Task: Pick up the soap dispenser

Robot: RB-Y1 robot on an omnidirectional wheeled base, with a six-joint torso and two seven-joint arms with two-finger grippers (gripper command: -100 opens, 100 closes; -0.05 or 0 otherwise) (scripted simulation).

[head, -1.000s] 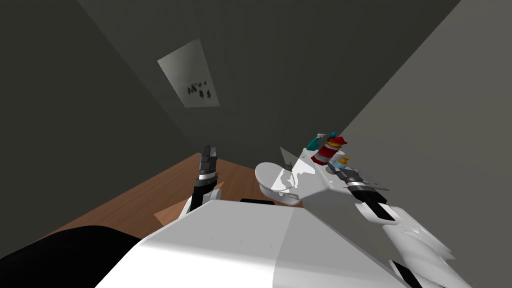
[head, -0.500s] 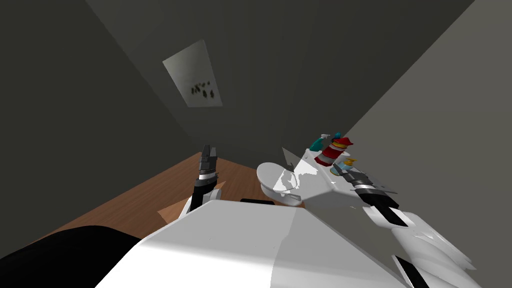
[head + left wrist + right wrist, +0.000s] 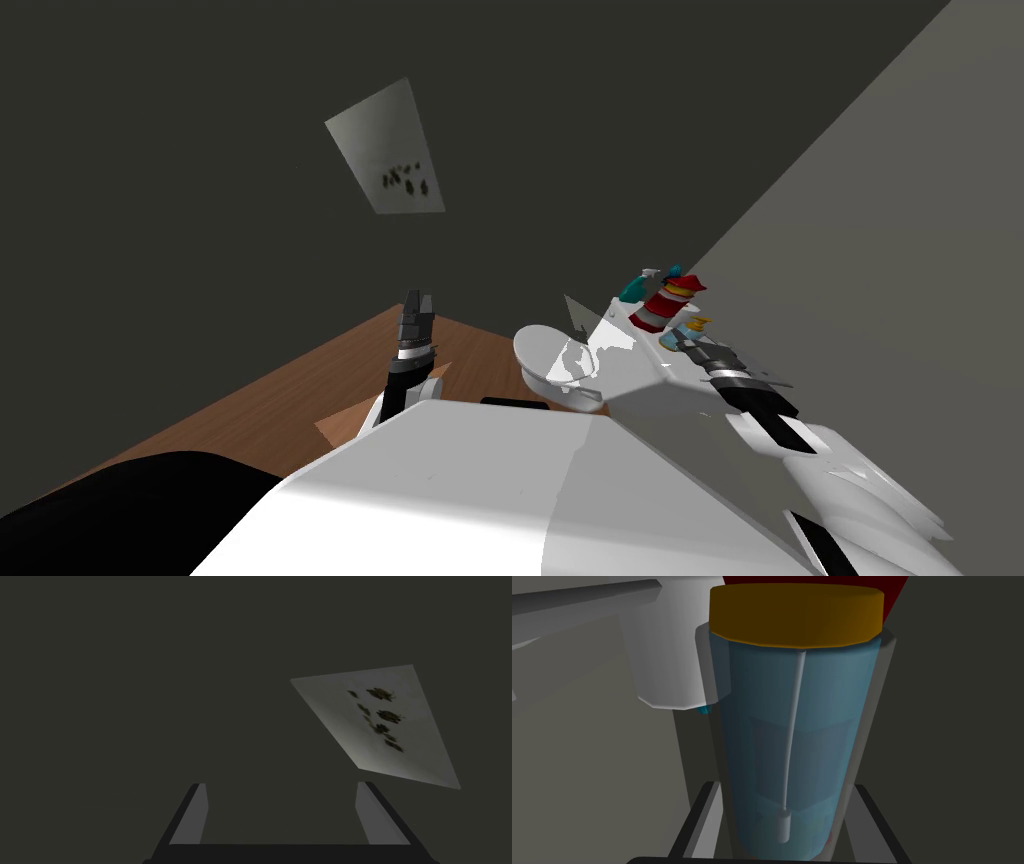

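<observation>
The soap dispenser (image 3: 792, 726) is a clear blue cylinder with an orange cap and a thin white tube inside. It stands upright between the fingers of my right gripper (image 3: 787, 786), which press against its lower sides. In the head view the dispenser (image 3: 690, 326) stands at the right on a white toilet tank top (image 3: 625, 362), with my right gripper (image 3: 686, 342) at it. My left gripper (image 3: 417, 300) is raised over the floor left of the toilet, and its fingers (image 3: 197, 811) stand open with nothing between them.
A red and white bottle (image 3: 664, 300) and a teal spray bottle (image 3: 634, 288) stand just behind the dispenser on the tank. A white bottle part (image 3: 662, 651) sits close beside the dispenser. The toilet bowl (image 3: 545, 360) lies left of the tank. A grey wall rises on the right.
My right gripper has pushed forward until the dispenser is between its fingers, then held still. The head view shifted slightly. The left arm has not moved.
</observation>
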